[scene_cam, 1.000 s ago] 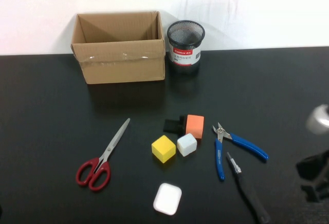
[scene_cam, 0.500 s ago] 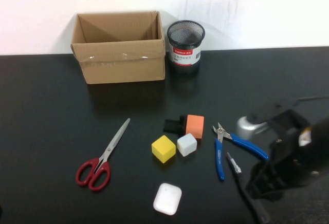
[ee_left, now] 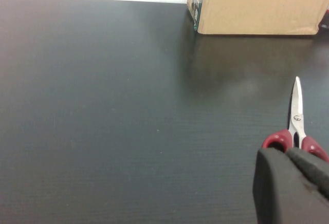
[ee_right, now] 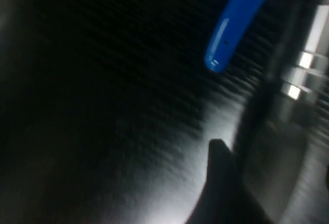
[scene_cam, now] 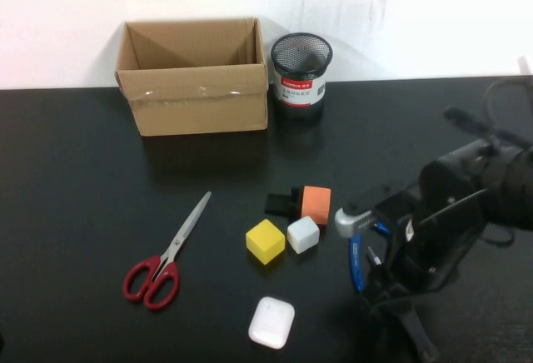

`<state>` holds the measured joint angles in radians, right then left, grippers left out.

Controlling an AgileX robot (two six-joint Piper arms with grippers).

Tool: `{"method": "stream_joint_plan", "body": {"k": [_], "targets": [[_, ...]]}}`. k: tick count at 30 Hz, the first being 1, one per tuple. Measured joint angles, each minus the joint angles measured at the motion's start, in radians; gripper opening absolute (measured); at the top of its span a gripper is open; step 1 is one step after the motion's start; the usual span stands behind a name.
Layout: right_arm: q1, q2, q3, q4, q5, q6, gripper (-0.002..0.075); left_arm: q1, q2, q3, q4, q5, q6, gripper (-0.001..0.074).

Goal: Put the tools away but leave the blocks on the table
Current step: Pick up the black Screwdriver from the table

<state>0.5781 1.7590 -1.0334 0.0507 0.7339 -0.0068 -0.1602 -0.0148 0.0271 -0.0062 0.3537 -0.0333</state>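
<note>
The right gripper's [scene_cam: 385,290] fingers are spread; it hangs low over the near right of the matte black table [scene_cam: 75,196], right above the slim black-handled screwdriver [scene_cam: 414,334] and the blue-handled pliers [scene_cam: 356,263], its dark bulk covering much of both. The left gripper [ee_left: 292,188] sits at the near left, and its fingers are pressed together.

Nearest lies the flat white rounded square [scene_cam: 271,322]. A little farther, to the left, the red-handled scissors [scene_cam: 164,259] lie flat with their steel blades pointing away and rightward. Beyond the white square stand the yellow cube [scene_cam: 265,241] and the smaller white cube [scene_cam: 302,234], touching or nearly so, then the upright orange block [scene_cam: 316,203] with the little black block [scene_cam: 280,203] against its left side.

At the far edge by the wall stand an open corrugated cardboard box [scene_cam: 193,96], tape glinting along its front, and just right of it a round black wire-mesh cup [scene_cam: 301,66] with a red label.
</note>
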Motion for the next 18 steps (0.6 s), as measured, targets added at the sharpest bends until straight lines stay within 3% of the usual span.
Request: {"method": "stream_joint_plan", "body": {"k": [4,9,18], "targets": [[0.000,0.057,0.000,0.000,-0.015,0.007,0.0308,0.000,0.000,0.000,0.000,0.000,0.000,-0.0004],[0.000,0.059,-0.004,-0.035,-0.009,0.061,-0.0006,0.000,0.000,0.000,0.000,0.000,0.000,-0.0004],[0.000,-0.131,-0.079,-0.101,0.036,0.061,-0.0006,0.000,0.000,0.000,0.000,0.000,0.000,-0.0004]]}}
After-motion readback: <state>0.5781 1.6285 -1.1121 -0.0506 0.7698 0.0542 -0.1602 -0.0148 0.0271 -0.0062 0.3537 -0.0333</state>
